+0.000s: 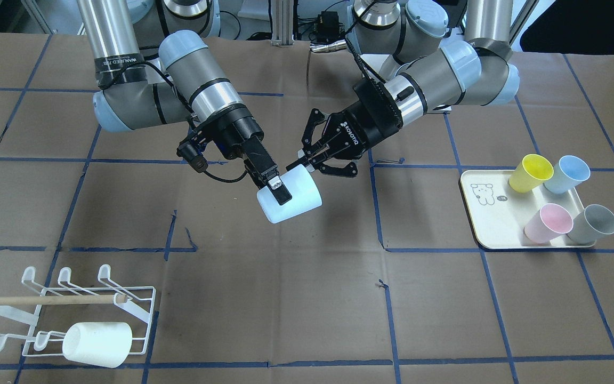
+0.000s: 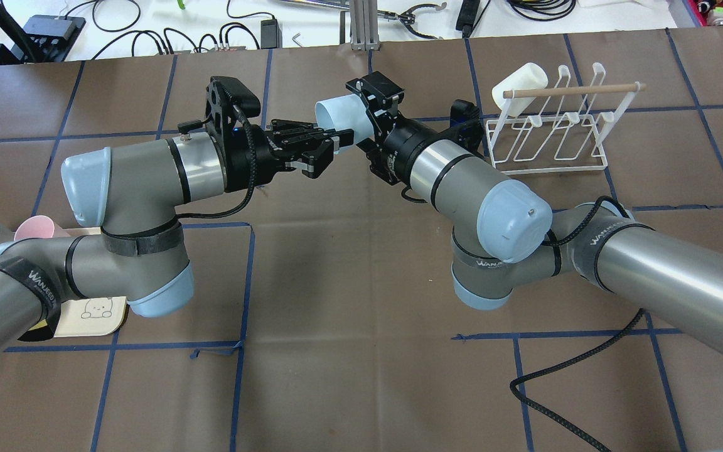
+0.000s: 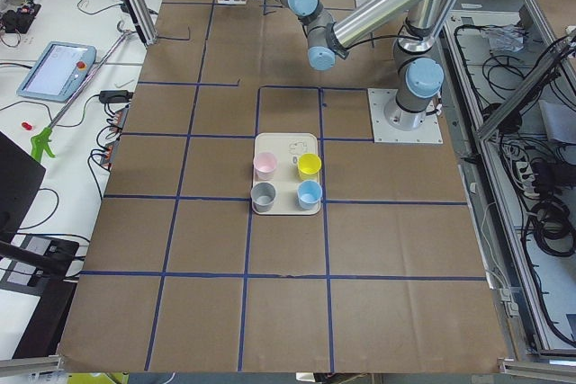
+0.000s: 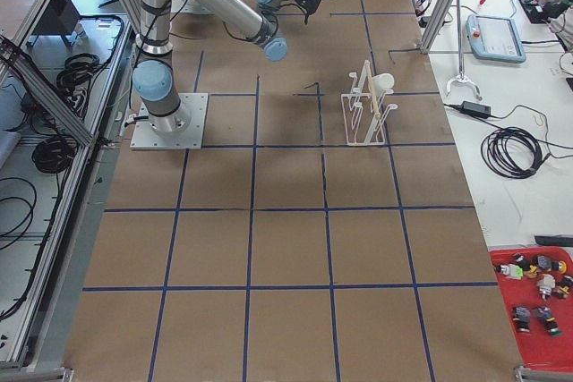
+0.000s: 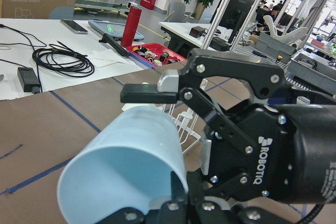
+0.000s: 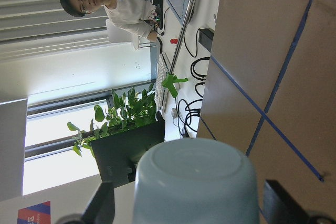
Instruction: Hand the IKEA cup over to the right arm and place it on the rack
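Found the pale-blue cup (image 1: 301, 197) in the air over the middle of the table (image 1: 445, 320), lying on its side between the 2 grippers, mouth toward the left arm and base toward the right one. Saw the left gripper (image 1: 309, 160) clamped on the pale-blue cup near the mouth. Noticed, in its wrist view, 1 finger (image 5: 144, 94) inside the mouth and the other outside, pinching the wall at the rim.

Saw the right gripper (image 6: 189, 195) spread around the base end, with a thin gap on each side in its own wrist view. Judged it therefore as not yet closed, though not with full certainty, because of blur in that view.

Judged the cup as light, stiff and smooth, probably thin plastic, not fragile but easy to press out of round. Expected some slip toward the narrow end because of the taper. Would take hold across the wall in the lower half, away from the rim, leaving the mouth free for a prong.

Noted the rack (image 2: 550, 166) well apart, on the robot's right side, with 1 white cup (image 1: 96, 344) already on it and other prongs free.
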`<state>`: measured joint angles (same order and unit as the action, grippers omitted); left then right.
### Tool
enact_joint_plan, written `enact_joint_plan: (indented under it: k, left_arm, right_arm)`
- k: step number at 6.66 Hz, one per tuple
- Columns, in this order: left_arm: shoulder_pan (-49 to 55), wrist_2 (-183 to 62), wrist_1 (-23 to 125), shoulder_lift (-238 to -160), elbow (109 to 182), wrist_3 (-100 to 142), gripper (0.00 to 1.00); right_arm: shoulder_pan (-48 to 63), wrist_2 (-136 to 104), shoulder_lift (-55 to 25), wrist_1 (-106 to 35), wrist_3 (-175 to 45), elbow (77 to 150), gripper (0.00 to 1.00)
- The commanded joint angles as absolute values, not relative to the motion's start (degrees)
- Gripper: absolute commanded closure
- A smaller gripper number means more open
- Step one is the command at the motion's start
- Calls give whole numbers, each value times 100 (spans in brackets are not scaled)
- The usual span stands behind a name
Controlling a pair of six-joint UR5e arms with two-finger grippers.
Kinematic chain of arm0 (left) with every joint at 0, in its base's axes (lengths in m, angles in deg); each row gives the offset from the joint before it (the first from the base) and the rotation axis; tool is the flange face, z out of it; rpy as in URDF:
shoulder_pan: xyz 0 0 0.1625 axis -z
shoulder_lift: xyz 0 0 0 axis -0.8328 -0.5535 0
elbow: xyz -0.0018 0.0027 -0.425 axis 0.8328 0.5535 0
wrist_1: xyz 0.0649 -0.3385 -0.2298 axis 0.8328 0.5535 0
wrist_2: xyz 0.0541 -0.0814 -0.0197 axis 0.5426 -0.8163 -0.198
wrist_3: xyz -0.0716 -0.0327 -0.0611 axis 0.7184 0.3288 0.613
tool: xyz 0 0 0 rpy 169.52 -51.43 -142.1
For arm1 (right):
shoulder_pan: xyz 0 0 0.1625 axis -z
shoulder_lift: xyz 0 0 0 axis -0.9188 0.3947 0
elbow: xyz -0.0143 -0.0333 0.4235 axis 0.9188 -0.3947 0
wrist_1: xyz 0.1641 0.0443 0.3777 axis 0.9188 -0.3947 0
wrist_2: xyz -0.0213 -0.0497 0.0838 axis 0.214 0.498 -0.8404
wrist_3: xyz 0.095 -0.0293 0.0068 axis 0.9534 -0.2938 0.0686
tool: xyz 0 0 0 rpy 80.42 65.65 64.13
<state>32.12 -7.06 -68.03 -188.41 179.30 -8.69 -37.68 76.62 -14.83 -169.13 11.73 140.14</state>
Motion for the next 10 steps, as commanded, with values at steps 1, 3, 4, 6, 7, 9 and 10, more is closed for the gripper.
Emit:
enact_joint_plan:
  k: [1, 3, 4, 6, 7, 9, 10]
  left_arm:
    - [3212, -707, -6802, -18835, 17930, -859, 96]
    - [3212, -707, -6802, -18835, 17930, -859, 96]
    - [3220, -690, -6802, -18826, 17930, -859, 94]
    - [3220, -663, -6811, -18826, 17912, -649, 44]
    - [3220, -663, -6820, -18817, 17912, -361, 36]
    - [3151, -663, -6811, -18756, 17921, -182, 4]
    - [2967, -654, -6802, -18738, 17930, 122, 1]
  right_arm:
    - [-3766, 7653, -1480, -16910, 1156, 14020, 26]
    - [-3766, 7644, -1463, -16910, 1147, 14011, 48]
    - [-3766, 7644, -1463, -16910, 1147, 14011, 53]
    - [-3766, 7644, -1463, -16945, 1147, 14011, 60]
    - [-3766, 7644, -1463, -16963, 1147, 14011, 61]
    - [-3766, 7644, -1463, -16971, 1147, 14002, 62]
    - [-3766, 7644, -1463, -16963, 1147, 13993, 64]
